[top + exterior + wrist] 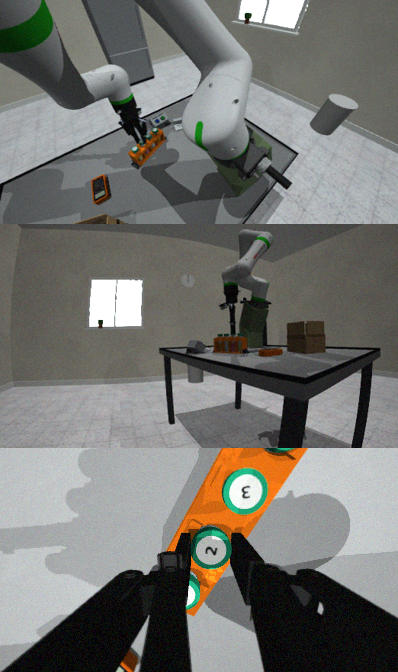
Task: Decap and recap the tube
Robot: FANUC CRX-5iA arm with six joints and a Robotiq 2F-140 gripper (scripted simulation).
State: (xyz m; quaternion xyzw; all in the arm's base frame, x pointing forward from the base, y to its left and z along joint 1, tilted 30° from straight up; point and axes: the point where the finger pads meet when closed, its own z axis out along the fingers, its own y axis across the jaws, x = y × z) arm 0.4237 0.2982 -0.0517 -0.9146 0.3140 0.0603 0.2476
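Note:
The orange tube rack (146,146) stands on the table; it also shows in the wrist view (235,513) and the exterior view (229,344). My gripper (210,548) is shut on the green-rimmed cap marked 2 (211,549) and holds it over the rack's second position, between cap 3 (245,491) and cap 1 (192,593). Cap 1 is half hidden behind my left finger. Cap 4 (280,450) is at the frame's top edge. I cannot tell whether cap 2 touches its tube. In the top view the gripper (139,137) points straight down onto the rack.
The key housing (159,120) with the blue and green keys sits behind the rack, the white cap tray (178,126) beside it. An orange meter (100,188) lies in front. My green base stand is at the right. A cardboard box stands at the table's near side.

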